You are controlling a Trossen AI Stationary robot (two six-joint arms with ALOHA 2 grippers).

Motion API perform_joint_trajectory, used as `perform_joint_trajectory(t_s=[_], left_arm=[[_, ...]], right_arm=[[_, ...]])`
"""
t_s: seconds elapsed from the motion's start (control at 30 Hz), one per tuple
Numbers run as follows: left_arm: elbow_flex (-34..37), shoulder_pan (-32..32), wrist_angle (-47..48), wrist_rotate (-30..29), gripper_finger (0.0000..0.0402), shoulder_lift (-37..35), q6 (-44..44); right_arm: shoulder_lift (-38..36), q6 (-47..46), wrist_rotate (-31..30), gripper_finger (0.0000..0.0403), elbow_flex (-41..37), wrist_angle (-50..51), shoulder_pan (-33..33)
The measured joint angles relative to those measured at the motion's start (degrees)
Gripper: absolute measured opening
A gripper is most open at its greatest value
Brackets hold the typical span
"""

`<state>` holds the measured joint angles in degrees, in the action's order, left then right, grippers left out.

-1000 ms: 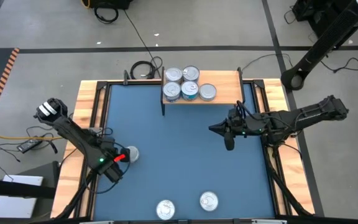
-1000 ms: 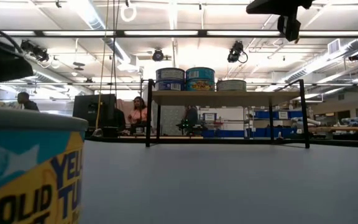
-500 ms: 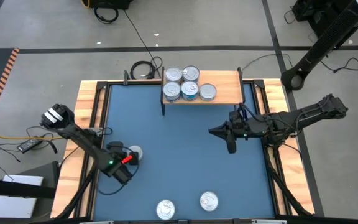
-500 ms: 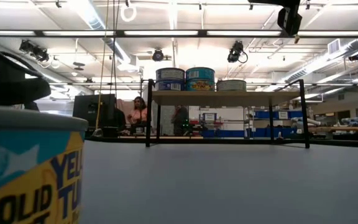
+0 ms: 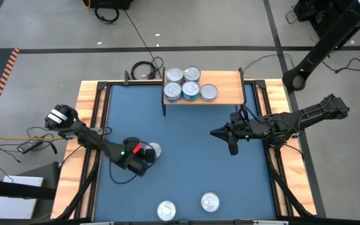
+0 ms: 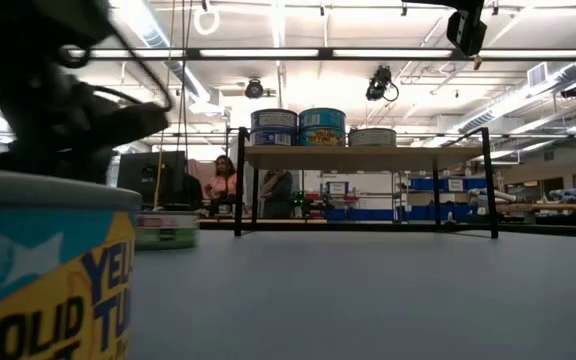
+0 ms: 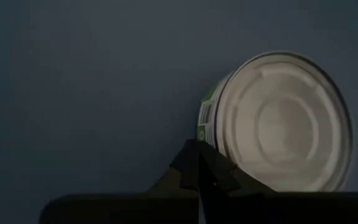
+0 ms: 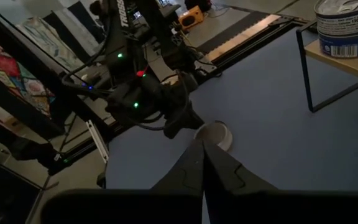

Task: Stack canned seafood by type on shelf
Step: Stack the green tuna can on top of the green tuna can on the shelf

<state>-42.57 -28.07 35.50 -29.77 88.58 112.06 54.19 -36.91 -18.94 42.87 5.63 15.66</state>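
Task partly complete, judging by the layout. Shelf [image 5: 227,94] at the far edge of the blue counter [image 5: 186,156] carrying tins, five tops visible in the high view: four bunched at its left end [image 5: 182,84], one lone tin [image 5: 209,92] just beside them; right half of the board bare. Low view shows two stacks of two blue-labelled tins [image 6: 298,127] side by side with a plainer, lower tin [image 6: 372,137] next to them. Still loose on the counter: two tins near the front edge [image 5: 166,210] [image 5: 210,201] and a green-labelled tin [image 7: 278,121] in mid-counter. Left hand [image 5: 147,153] at that tin, fingers drawn tight together and pressed to its side rather than around it. Right hand [image 5: 230,145] held above the counter to the right, below the shelf, fingers closed on nothing. Large yellow-lettered tin [image 6: 48,270] filling the low view's near corner, likely one of the front pair.
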Motion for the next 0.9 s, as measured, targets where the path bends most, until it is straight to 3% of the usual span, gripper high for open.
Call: perform_joint_trajectory(t_s=[0.23,0.37,0.67,0.8,0.9], left_arm=[[0.0,6.1,-12.0,-3.7,0.0000,0.6,-10.0],[0.0,8.9,-24.7,-3.2,0.0000,4.0,-17.4],[-0.2,14.7,-65.8,10.3,0.0000,10.3,-35.1],[0.1,16.7,-66.9,11.9,0.0000,8.9,-31.3],[0.0,16.9,-67.1,13.6,0.0000,6.1,-29.9]], right_arm=[[0.0,0.0,0.6,0.0006,0.0,0.0,0.0],[0.0,-0.5,0.6,0.0008,0.0,-0.9,0.4],[-4.5,3.2,-1.0,0.0007,0.0,-6.4,0.9],[-8.0,1.9,-3.5,0.0008,0.0,-3.5,0.9],[-10.7,-4.4,-9.4,0.0005,0.1,5.6,1.1]])
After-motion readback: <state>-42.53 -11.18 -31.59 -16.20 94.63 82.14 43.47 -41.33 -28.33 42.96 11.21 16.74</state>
